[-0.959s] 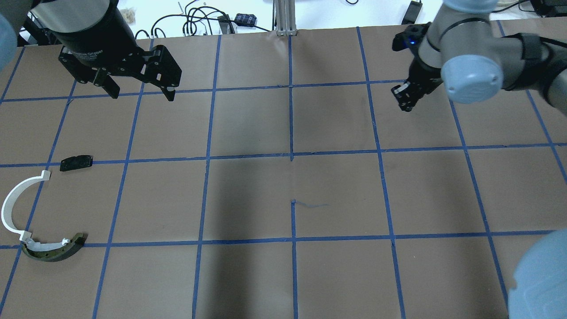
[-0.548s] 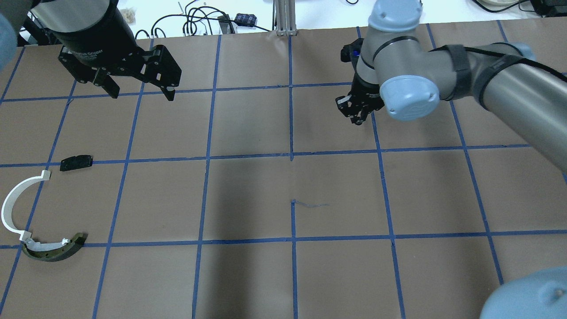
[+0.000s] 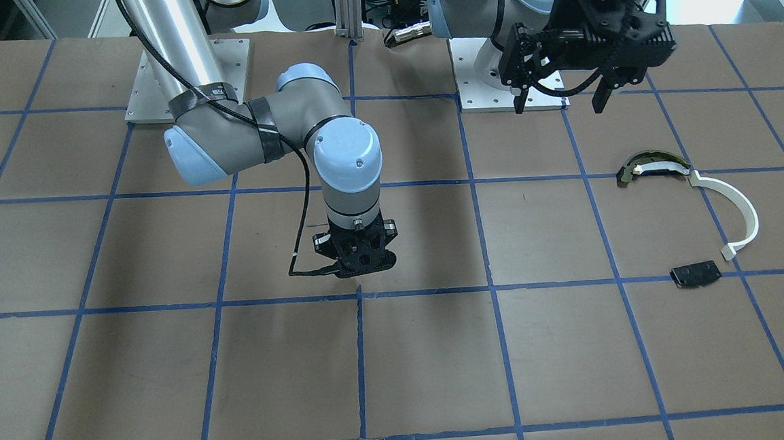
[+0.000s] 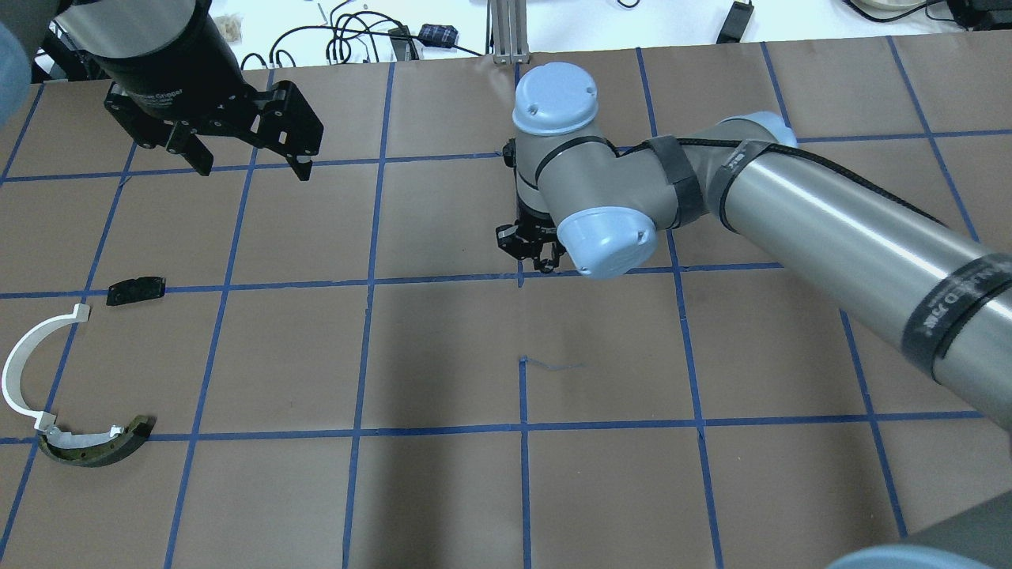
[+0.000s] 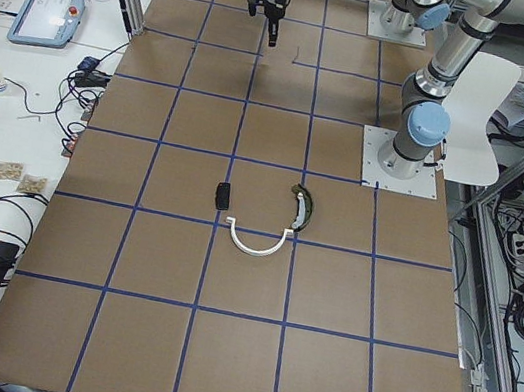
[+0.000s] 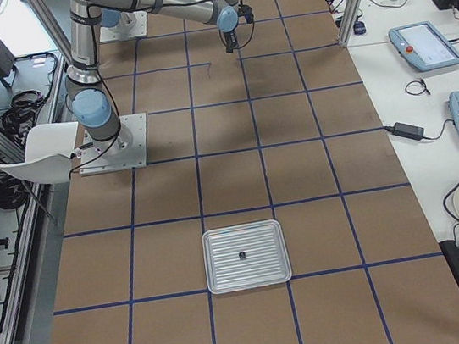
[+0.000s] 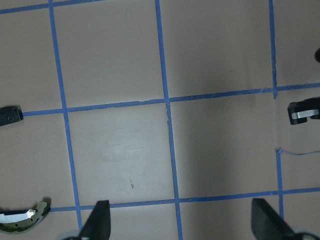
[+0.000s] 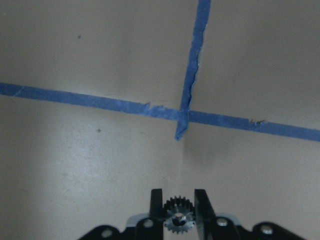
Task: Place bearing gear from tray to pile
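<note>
My right gripper [image 8: 178, 212] is shut on a small toothed bearing gear [image 8: 178, 220], held between its two fingers just above the brown table. In the overhead view it [image 4: 531, 251] hangs over the table's middle, by a blue tape crossing. The pile lies far to the left: a white half-ring strip [image 4: 24, 359], a curved dark-and-yellowish piece [image 4: 99, 446] and a flat black plate [image 4: 136, 290]. My left gripper [image 4: 253, 168] is open and empty, high above the far left, apart from the pile. The tray [image 6: 218, 276] shows only in the exterior right view.
One small dark part [image 6: 241, 256] lies on the metal tray. Cables and small devices [image 4: 379, 35] lie beyond the table's far edge. Blue tape lines divide the brown table into squares.
My right arm has swung left from the table's right side to its middle, its gripper shut the whole way. The left arm and the pile have not moved.
</note>
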{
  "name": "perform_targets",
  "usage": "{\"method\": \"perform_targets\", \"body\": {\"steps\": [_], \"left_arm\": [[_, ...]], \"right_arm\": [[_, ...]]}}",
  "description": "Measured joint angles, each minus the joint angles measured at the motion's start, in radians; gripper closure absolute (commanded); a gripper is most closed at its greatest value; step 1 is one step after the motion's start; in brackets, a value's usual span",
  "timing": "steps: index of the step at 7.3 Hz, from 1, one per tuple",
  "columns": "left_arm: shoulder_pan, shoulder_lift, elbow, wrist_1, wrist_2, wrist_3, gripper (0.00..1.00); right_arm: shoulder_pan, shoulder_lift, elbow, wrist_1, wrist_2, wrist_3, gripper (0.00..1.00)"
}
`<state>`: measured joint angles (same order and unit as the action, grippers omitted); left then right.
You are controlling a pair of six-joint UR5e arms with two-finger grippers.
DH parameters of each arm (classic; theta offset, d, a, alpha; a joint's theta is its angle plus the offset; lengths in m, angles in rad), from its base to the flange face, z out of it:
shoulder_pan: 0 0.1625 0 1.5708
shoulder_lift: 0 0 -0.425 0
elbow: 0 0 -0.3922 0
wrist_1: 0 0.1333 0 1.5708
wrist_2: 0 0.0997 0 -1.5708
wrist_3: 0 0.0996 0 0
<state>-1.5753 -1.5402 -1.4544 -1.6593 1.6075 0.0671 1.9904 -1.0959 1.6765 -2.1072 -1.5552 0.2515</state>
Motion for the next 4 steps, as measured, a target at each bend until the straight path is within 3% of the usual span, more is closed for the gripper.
{"method": "perform_targets", "body": {"steps": [1,2,3,4], "left_arm": [[0.011,-0.003,0.001,-0.005,-0.001,0.011,0.00],[0.005,-0.013,-0.001,-0.007,-0.004,0.014,0.00],[-0.014,-0.024,-0.006,-0.009,-0.004,0.011,0.00],[-0.036,-0.033,-0.020,-0.008,-0.001,0.010,0.00]], "right_arm": [[0.007,0.016,0.000,-0.005,0.001,0.002,0.69],[0.010,0.024,0.000,-0.012,0.002,0.003,0.19],[0.012,0.026,0.000,-0.018,0.004,0.003,0.00],[0.012,0.027,0.000,-0.037,0.005,0.004,0.00]]}}
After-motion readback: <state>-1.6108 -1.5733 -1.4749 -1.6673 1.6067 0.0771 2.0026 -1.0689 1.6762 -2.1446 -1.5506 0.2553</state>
